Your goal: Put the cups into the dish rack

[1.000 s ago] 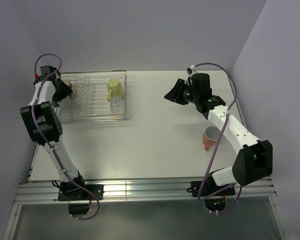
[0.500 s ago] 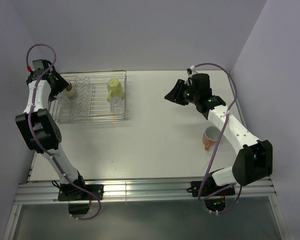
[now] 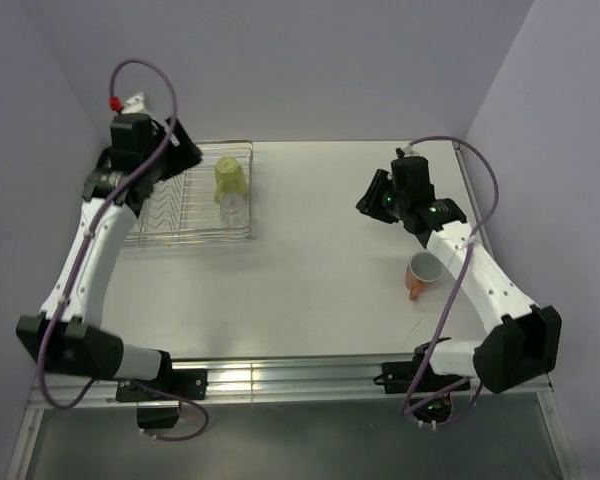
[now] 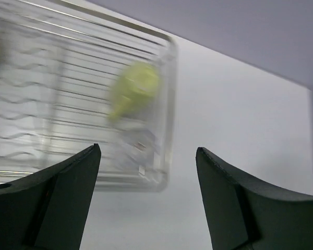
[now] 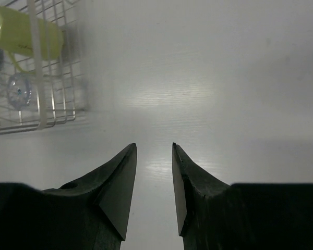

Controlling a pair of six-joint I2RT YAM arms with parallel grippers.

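The orange mug (image 3: 418,272) sits on the table (image 3: 310,290) behind my right gripper (image 3: 368,197), back toward that arm's base and just beside its forearm, so the right arm is much the nearer. Its jaws stand narrowly apart on nothing (the wrist view faces away from the mug, toward the dish rack (image 3: 190,236)). My left gripper (image 3: 175,140), spread wide and empty, hangs over the rack, with the mug far off to its right.
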